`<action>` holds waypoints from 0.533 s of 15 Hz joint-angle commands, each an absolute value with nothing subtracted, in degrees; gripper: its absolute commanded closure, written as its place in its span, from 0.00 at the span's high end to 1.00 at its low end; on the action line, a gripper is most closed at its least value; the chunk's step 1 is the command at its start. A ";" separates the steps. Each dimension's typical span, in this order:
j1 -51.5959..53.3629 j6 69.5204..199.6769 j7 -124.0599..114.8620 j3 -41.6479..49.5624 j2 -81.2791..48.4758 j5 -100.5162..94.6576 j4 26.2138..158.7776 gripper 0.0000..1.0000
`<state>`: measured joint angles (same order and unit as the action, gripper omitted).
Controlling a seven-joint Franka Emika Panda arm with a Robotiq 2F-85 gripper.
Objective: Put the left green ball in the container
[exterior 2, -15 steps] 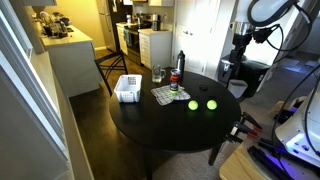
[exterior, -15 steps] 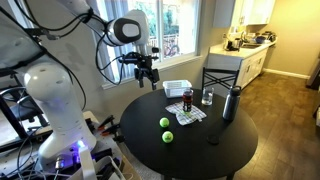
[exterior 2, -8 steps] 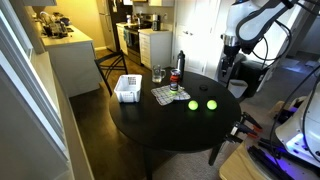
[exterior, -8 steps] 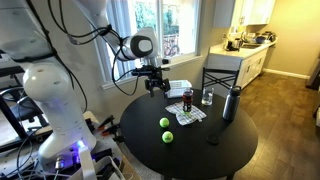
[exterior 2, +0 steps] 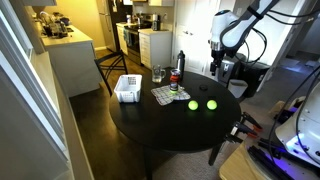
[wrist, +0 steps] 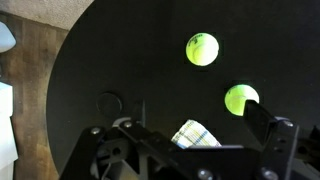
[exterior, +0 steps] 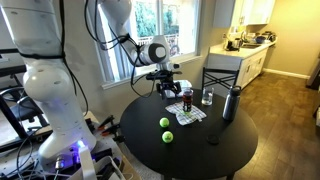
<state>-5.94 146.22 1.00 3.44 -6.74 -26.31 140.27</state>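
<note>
Two alike yellow-green balls lie on the round black table (exterior: pixel 200 150). One ball (exterior: pixel 165 123) (exterior 2: pixel 193 104) (wrist: pixel 241 98) lies beside a checkered cloth (wrist: pixel 196 135). The second ball (exterior: pixel 168 137) (exterior 2: pixel 211 104) (wrist: pixel 202 49) lies a little further from the cloth. The white slatted basket (exterior 2: pixel 128 88) stands at the table's edge; in an exterior view (exterior: pixel 181 86) my gripper partly covers it. My gripper (exterior: pixel 167 86) (exterior 2: pixel 217 68) (wrist: pixel 195 130) is open and empty, in the air above the table, well apart from both balls.
A dark red can (exterior: pixel 187 98) (exterior 2: pixel 175 82) stands on the cloth. A clear glass (exterior: pixel 207 97) (exterior 2: pixel 157 75) and a dark bottle (exterior: pixel 231 103) (exterior 2: pixel 181 63) stand near it. A chair (exterior: pixel 222 72) stands behind the table.
My arm has swung from beside the table to over it and come lower. The gripper stays open. The balls and the basket have not moved.
</note>
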 commanded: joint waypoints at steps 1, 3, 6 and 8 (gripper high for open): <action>-3.77 145.74 -0.44 4.51 -14.94 -27.37 133.65 1.00; -2.43 145.28 -0.14 4.76 -18.07 -27.08 131.04 1.00; -0.55 144.79 0.74 4.49 -21.06 -26.01 127.88 1.00; -0.15 144.33 3.24 3.21 -21.99 -23.99 126.70 1.00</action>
<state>-1.25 146.06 1.00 4.08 -20.61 -26.25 128.88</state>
